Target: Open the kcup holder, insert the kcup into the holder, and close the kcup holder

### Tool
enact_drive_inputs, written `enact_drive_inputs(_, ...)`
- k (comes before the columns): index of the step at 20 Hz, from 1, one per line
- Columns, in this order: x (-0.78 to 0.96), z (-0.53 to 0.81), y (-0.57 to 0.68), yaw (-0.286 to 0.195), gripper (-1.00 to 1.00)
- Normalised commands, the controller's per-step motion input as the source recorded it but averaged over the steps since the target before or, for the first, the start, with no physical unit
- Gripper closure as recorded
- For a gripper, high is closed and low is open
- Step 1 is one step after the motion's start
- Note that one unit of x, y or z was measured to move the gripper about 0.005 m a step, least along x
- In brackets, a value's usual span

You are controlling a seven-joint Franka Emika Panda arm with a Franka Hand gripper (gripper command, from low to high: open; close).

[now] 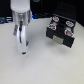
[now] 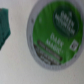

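The kcup fills much of the wrist view: a round green printed top with a white rim, lying on the white table. In the exterior view it is mostly hidden behind my gripper, which points straight down and reaches almost to the table at the exterior view's left. A dark gap shows between the white fingers, so the gripper looks open; no fingers show in the wrist view. The kcup holder, a black boxy drawer unit, stands apart at the exterior view's right, with its front towards the table's middle.
Round pods with white-edged lids sit in the holder's open drawer. A dark green shape shows at the edge of the wrist view, beside the kcup. The white table spreads between the gripper and the holder.
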Motion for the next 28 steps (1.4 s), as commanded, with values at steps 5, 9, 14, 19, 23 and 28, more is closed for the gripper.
enact_drive_inputs(5, 0.02, 0.0, 0.12, 0.014, 1.0)
enact_drive_inputs(9, -0.04, -0.07, -0.03, -0.02, -1.0)
enact_drive_inputs(14, -0.09, -0.07, -0.08, -0.051, -1.0)
enact_drive_inputs(19, -0.07, -0.12, -0.06, -0.069, -1.0)
enact_drive_inputs(23, -0.41, -0.03, -0.14, -0.058, -1.0)
enact_drive_inputs(28, -0.19, 0.0, -0.06, -0.084, -1.0)
